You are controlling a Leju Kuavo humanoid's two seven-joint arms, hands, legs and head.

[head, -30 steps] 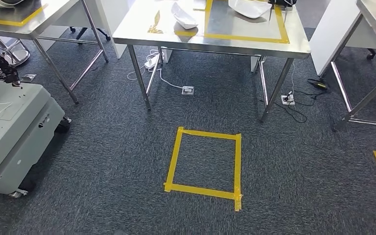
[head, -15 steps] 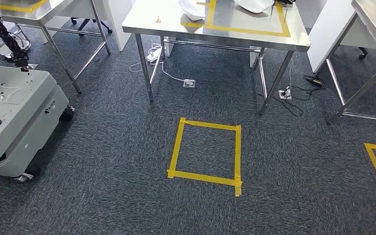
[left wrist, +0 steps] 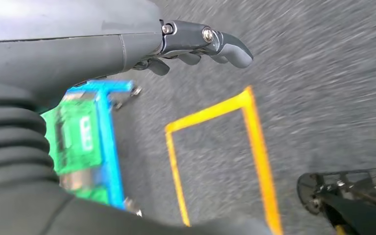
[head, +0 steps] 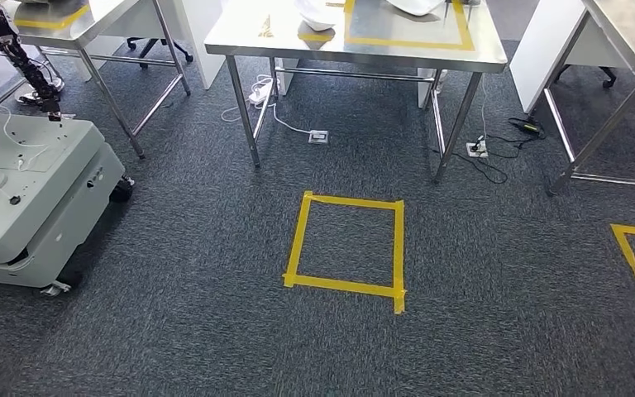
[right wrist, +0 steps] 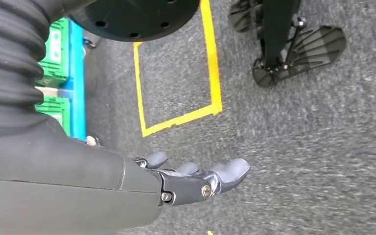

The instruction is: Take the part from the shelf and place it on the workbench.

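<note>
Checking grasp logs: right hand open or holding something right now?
Open and empty. The right wrist view shows the right hand hanging over grey carpet, fingers extended and apart, nothing between them.

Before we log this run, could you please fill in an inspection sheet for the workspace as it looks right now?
Surface: steel workbench with a yellow tape frame, on grey carpet.
Job's things: white parts lie at the bench's far edge; shelf nothing seen.
Clutter: nothing seen.
Hands: left hand and right hand hang over the carpet, holding nothing.
Cables: white power strip and black leads under the bench.
Surroundings: yellow floor square, grey wheeled robot base, neighbouring tables.
</note>
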